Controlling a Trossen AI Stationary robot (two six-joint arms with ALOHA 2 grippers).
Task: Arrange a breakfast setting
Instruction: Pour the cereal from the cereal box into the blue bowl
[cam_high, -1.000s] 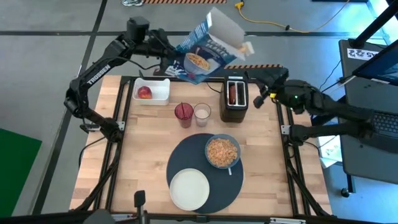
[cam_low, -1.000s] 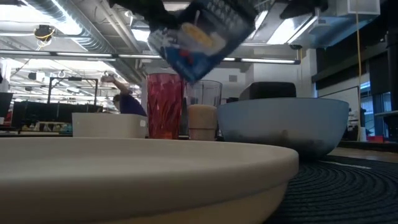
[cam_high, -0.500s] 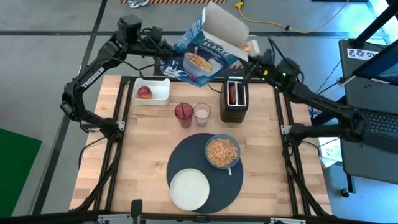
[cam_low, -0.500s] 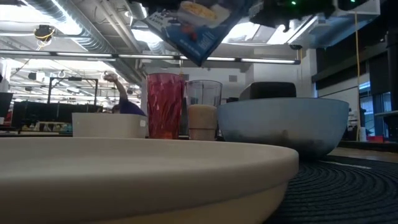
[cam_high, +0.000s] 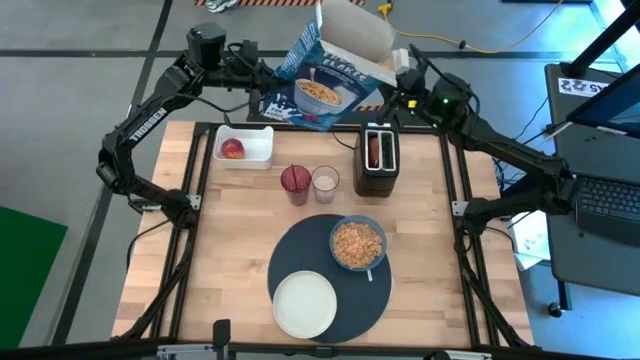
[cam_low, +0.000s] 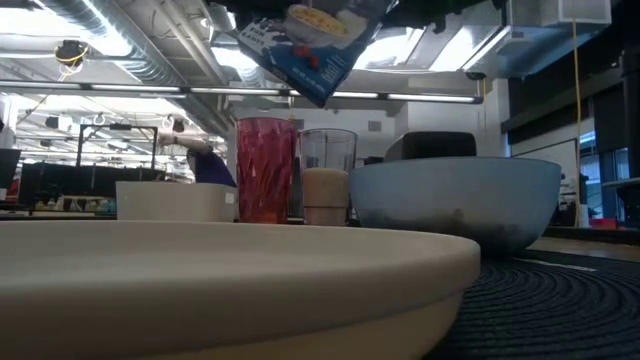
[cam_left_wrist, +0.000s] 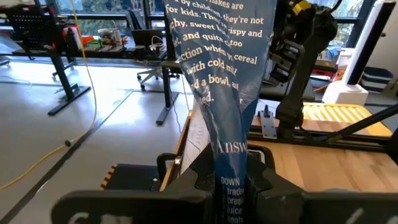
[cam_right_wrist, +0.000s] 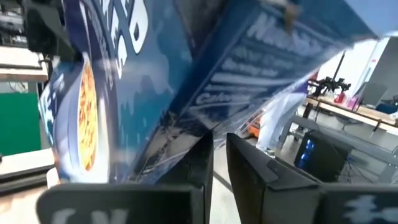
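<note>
A blue cereal box (cam_high: 330, 72) with open top flaps hangs tilted in the air over the table's far edge, above the toaster (cam_high: 377, 160). My left gripper (cam_high: 262, 76) is shut on its bottom end. My right gripper (cam_high: 404, 76) stands at the box's open top end, its fingers (cam_right_wrist: 202, 163) a narrow gap apart. On the table, a light-blue bowl (cam_high: 357, 243) of cereal flakes and a white plate (cam_high: 305, 303) rest on the dark round placemat (cam_high: 300, 255). A red apple (cam_high: 232, 149) lies in a white tray (cam_high: 262, 146). My left gripper pinches the box's bottom end (cam_left_wrist: 230, 163) between its two fingers, coming level from the table's left. The box is lifted clear and juts out beyond the fingers toward the right, tilted with its open top higher. My right gripper is right under the box's side near its top end (cam_right_wrist: 208, 127); I cannot tell whether it touches it.
A red tumbler (cam_high: 295, 183) and a clear glass (cam_high: 324, 181) stand side by side left of the black toaster. Bare wooden tabletop lies to the left (cam_high: 225, 240) and right (cam_high: 425, 240) of the placemat. A person moves in the room behind (cam_low: 205, 165).
My right gripper has swung from the table's far right corner up and toward the left, to the box's open top end. My left gripper has raised the box and drawn it a little toward the far edge; the box stands higher and more upright than before.
</note>
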